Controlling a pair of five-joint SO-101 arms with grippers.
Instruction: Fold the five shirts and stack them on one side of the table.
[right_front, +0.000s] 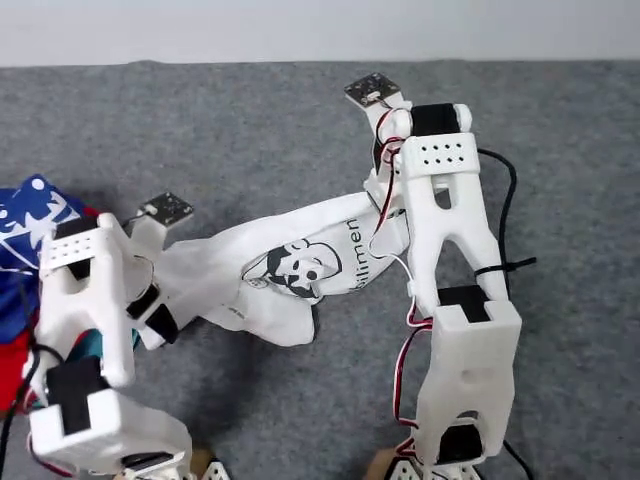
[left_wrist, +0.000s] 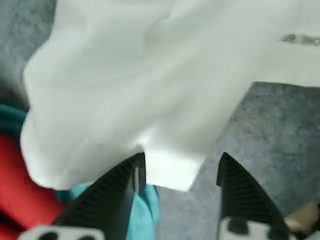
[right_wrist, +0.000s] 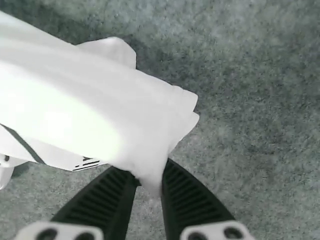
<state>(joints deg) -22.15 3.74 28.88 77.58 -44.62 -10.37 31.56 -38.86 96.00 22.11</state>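
Observation:
A white shirt (right_front: 290, 265) with a printed face hangs stretched between my two arms over the grey table (right_front: 250, 120). My right gripper (right_wrist: 149, 186) is shut on one bunched end of the white shirt (right_wrist: 75, 115); in the high view this grip is at about the right gripper (right_front: 386, 196), under the arm. My left gripper (left_wrist: 182, 187) stands open at the other end, and a corner of the white shirt (left_wrist: 150, 75) lies between its wide-apart fingers. In the high view the left gripper (right_front: 160, 312) is at the shirt's left end.
A pile of other shirts lies at the table's left edge: a blue patterned one (right_front: 30, 215), a red one (right_front: 12, 360) and a teal one (left_wrist: 145, 215) beneath my left gripper. Bare grey table stretches behind and to the right.

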